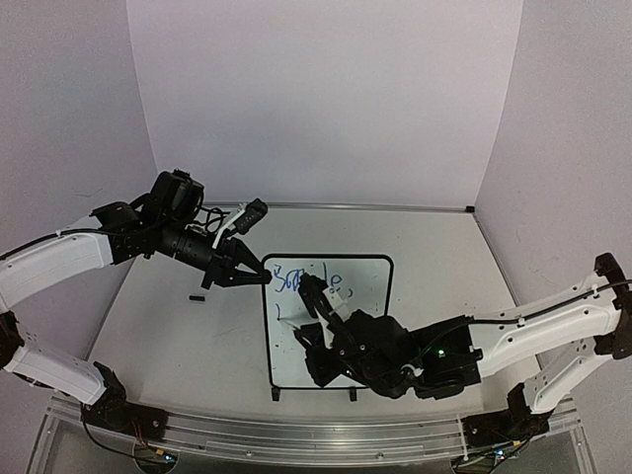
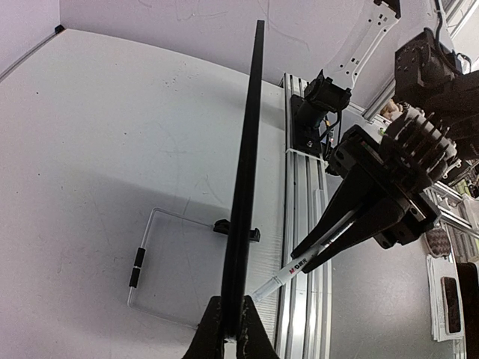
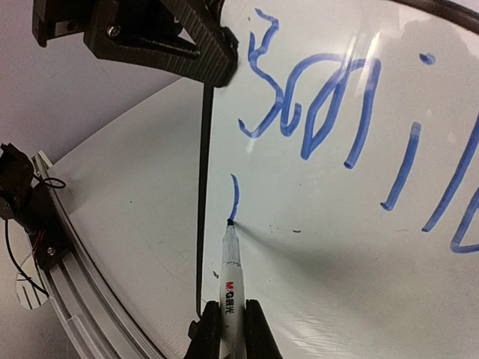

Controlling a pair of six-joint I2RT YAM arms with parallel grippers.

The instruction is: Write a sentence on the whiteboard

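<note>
My left jaws are clenched on the thin black frame of the whiteboard [image 1: 370, 281], at its upper left corner. My left wrist camera sees the frame [image 2: 247, 149] edge-on as a long dark line running away from the jaws. The whiteboard sits on the pale surface [image 1: 444, 257] between my two arms, with its two small black feet [image 1: 276, 395] at the near edge. I cannot tell how steeply it leans.

My right jaws are grasping a marker [image 3: 230, 262] by its white barrel, low down and near the print. The barrel carries a red "M&G" logo, followed by small characters that I cannot read. The dark tip touches the white face at the bottom end of a short blue stroke [image 3: 234, 196].

The sentence [image 3: 322, 105] is in blue handwriting. Its first line runs from the upper left corner and reads roughly "Smil", with the rest cut off at the edge of my right wrist view. From above, that line is blurred and partly hidden behind my right arm. The short stroke under the first letter is all that shows of the second line.

A small black piece [image 1: 197, 296] lies on the surface left of the whiteboard, apart from it.
</note>
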